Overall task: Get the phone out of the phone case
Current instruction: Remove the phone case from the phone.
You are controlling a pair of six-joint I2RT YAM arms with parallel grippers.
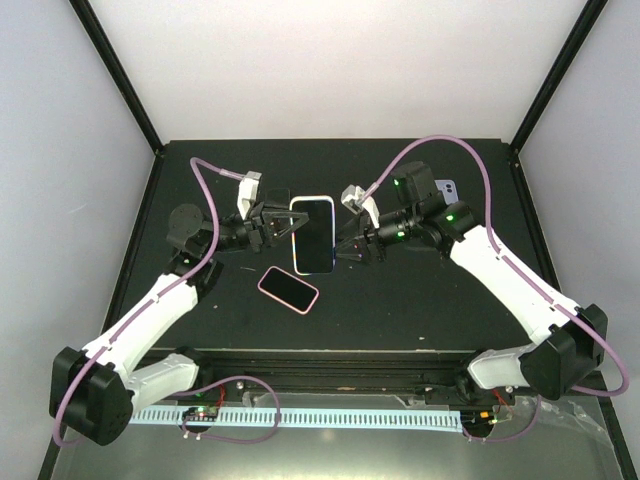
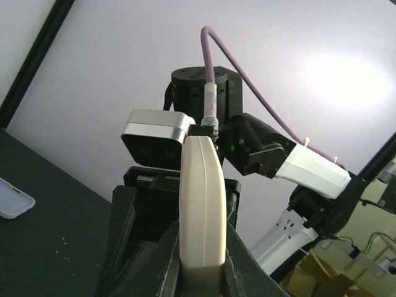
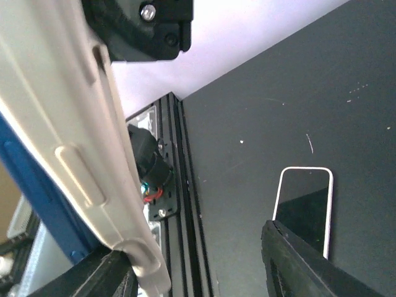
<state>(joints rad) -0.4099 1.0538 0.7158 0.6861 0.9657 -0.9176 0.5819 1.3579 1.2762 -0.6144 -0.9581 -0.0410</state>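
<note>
A phone in a white case [image 1: 312, 233] is held up above the black table between both arms, screen toward the top camera. My left gripper [image 1: 268, 226] is shut on its left edge. In the left wrist view the white case edge [image 2: 202, 204] is pinched between the two black fingers of the left gripper [image 2: 201, 272]. My right gripper [image 1: 352, 246] is at the phone's right edge. In the right wrist view the case [image 3: 80, 142] lies against one finger, and the right gripper [image 3: 198, 272] has its jaws wide apart.
A second phone with a pink rim [image 1: 288, 289] lies flat on the table just in front of the held one, and it also shows in the right wrist view [image 3: 303, 201]. A lavender phone case [image 1: 447, 188] lies at the back right behind the right arm.
</note>
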